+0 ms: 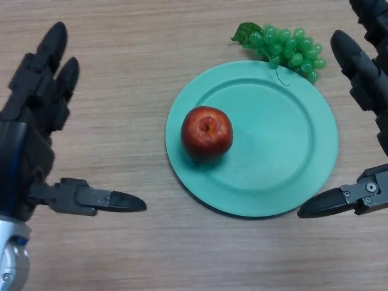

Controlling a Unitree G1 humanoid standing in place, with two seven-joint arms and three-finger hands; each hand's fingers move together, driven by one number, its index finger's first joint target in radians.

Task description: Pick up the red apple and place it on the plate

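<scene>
The left hand (30, 145) is at the lower left of the head view. Its fingers are straight and point away from the robot, and its thumb sticks out sideways toward the middle of the bench (121, 254). The hand is spread wide and holds nothing. On the opposite side, the right hand (367, 85) shows only in part at the right edge: its fingers are stretched out and its thumb points inward near the lower right rim of the plate. It also is open and empty. I can read no writing, brand or label on the hands or on any object.

Between the two hands lies the green plate (285, 157), flat on the wooden bench. The red apple (207, 131) sits on the plate, in its left part, just inside the raised rim. It is well apart from both hands; the left thumb tip is the closest part, and it remains outside the plate. The apple is round, deep red with some lighter orange patches, and it has a small dark hollow on top, probably where the stem is.

Farther away, a bunch of green grapes (285, 43) with one green leaf lies on the bench at the far rim of the plate, and its thin stem reaches over the rim.
</scene>
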